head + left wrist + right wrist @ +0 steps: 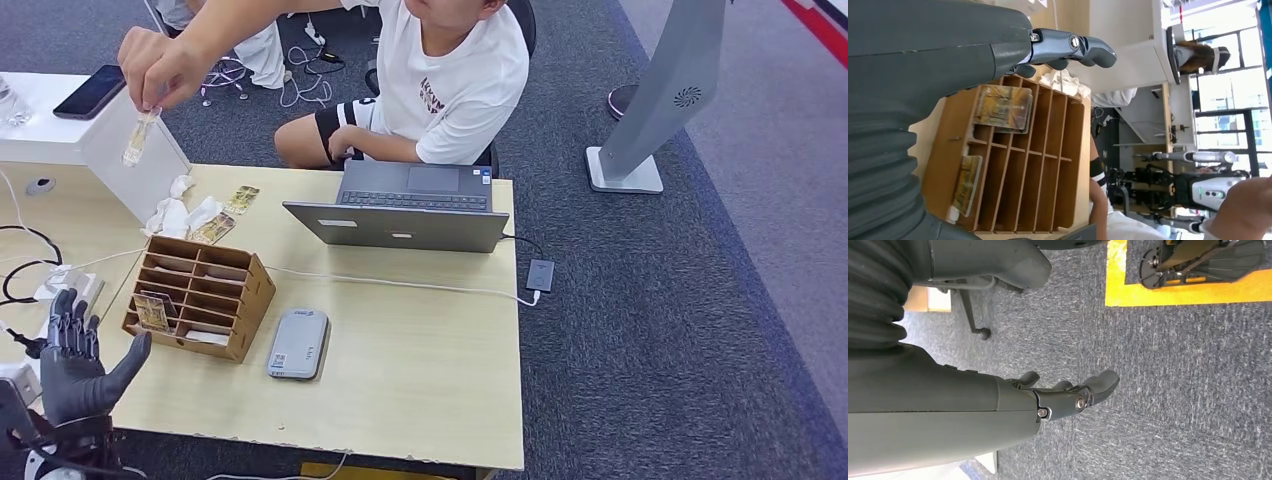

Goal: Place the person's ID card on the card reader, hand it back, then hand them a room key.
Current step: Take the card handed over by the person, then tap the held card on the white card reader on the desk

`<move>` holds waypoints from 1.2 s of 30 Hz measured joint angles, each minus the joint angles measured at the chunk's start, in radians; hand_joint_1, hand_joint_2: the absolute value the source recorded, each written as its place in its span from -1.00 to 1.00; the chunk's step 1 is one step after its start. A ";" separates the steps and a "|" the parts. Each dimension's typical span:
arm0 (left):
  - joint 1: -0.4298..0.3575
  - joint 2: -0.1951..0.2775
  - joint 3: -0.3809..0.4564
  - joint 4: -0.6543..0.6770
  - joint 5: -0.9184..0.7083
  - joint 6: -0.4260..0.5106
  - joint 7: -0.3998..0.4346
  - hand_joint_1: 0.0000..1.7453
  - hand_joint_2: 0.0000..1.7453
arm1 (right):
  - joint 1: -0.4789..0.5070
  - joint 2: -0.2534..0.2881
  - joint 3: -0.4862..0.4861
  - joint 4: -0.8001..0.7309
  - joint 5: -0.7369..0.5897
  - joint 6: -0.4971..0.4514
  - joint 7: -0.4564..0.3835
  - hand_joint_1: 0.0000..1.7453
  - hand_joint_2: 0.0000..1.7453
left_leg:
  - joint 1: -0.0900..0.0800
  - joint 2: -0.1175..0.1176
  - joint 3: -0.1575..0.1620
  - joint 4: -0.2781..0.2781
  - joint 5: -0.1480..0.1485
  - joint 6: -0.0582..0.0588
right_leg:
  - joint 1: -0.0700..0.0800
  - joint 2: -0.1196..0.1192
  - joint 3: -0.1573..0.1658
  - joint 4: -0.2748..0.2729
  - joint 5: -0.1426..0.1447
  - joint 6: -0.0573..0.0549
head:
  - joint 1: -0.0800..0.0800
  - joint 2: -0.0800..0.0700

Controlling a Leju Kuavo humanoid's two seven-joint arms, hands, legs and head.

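Floor: dark grey-blue carpet (pixel 640 330), ribbed in texture; a paler grey strip runs along the far right, with a red band in the top right corner.
Floor marking: a yellow stripe (pixel 1193 292) crosses the carpet in the right wrist view.
Table: light wood top (pixel 420 350), its near edge chipped.
White counter: a white block (pixel 60 140) at the table's far left corner.
Stand: a grey slanted column on a flat base (pixel 650 120) on the carpet, right of the table.
Chair: a dark backrest (pixel 522 20) behind the seated person.
Windows: bright panes with dark frames (pixel 1228 100) in the left wrist view, daylight coming through.
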 joint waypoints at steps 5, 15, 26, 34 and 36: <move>-0.083 0.037 -0.097 0.042 -0.131 0.066 0.048 -1.00 1.00 | -0.003 0.000 0.016 0.003 0.026 0.013 0.014 -1.00 1.00 | 0.000 0.000 0.000 0.000 0.001 0.000 | 0.000 0.001 0.000 0.000 0.000 0.000 | 0.000 0.000; -0.233 0.105 -0.277 0.120 -0.377 0.195 0.138 -1.00 1.00 | -0.005 0.000 0.044 0.005 0.078 0.032 0.039 -1.00 1.00 | 0.000 0.000 0.000 0.000 0.001 0.000 | 0.000 0.001 0.000 0.000 0.000 0.000 | 0.000 0.000; -0.345 0.217 -0.472 0.167 -0.652 0.357 0.240 -1.00 1.00 | -0.009 0.000 0.075 0.007 0.137 0.042 0.056 -1.00 1.00 | 0.000 0.000 0.000 0.000 0.001 0.000 | 0.000 0.001 0.000 0.000 0.001 0.000 | 0.000 0.000; -0.372 0.325 -0.597 0.157 -0.860 0.489 0.316 -1.00 1.00 | -0.009 0.000 0.102 0.010 0.186 0.047 0.073 -1.00 1.00 | 0.000 0.000 0.000 0.000 0.002 0.000 | 0.000 0.001 0.000 0.001 0.001 0.000 | 0.000 0.000; -0.380 0.352 -0.630 0.150 -0.913 0.520 0.335 -1.00 1.00 | -0.009 0.001 0.109 0.011 0.198 0.047 0.076 -1.00 1.00 | 0.000 0.000 0.000 0.000 0.002 -0.001 | 0.000 0.001 0.000 0.001 0.001 0.000 | 0.000 0.000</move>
